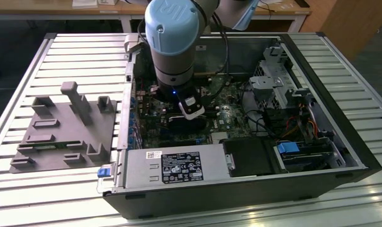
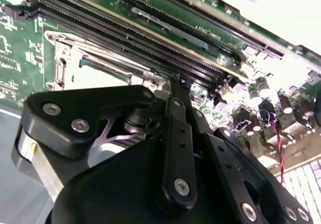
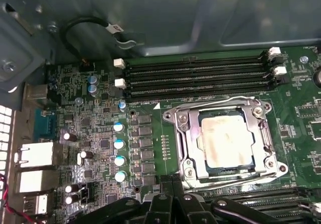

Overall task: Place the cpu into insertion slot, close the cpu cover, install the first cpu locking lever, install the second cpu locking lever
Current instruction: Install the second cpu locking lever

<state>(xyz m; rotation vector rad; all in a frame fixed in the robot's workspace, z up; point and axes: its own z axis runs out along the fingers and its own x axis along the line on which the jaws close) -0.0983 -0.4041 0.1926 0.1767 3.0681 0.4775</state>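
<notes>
1. In the exterior view, the arm (image 1: 172,42) reaches down into an open computer case (image 1: 342,156) that lies on its side on a slatted metal table (image 1: 83,52). The gripper (image 1: 181,118) hangs low over the green motherboard (image 1: 232,118), in the half of the board towards the exterior view's left. A grey fixture block (image 1: 61,127) sits on the table beside the case, on the exterior view's left. The silver power supply (image 1: 175,165) fills the near edge of the case.

2. In the second wrist view, the black gripper fingers (image 2: 178,133) look drawn together, with nothing visibly between them, though the tips are hard to make out. Just past them lies the silvery cpu cover (image 2: 62,53), beside the long memory slots (image 2: 135,43).

3. In the first wrist view, the cpu (image 3: 225,141) sits flat in the insertion slot (image 3: 198,156), its grey top showing through the cut-out of the cpu cover (image 3: 225,106), which lies down around it. The socket stands just beside the memory slots (image 3: 195,76), near the board's middle. The gripper's black links (image 3: 165,209) sit close to the socket's near edge. Small capacitors (image 3: 119,143) line up beside the socket.
</notes>
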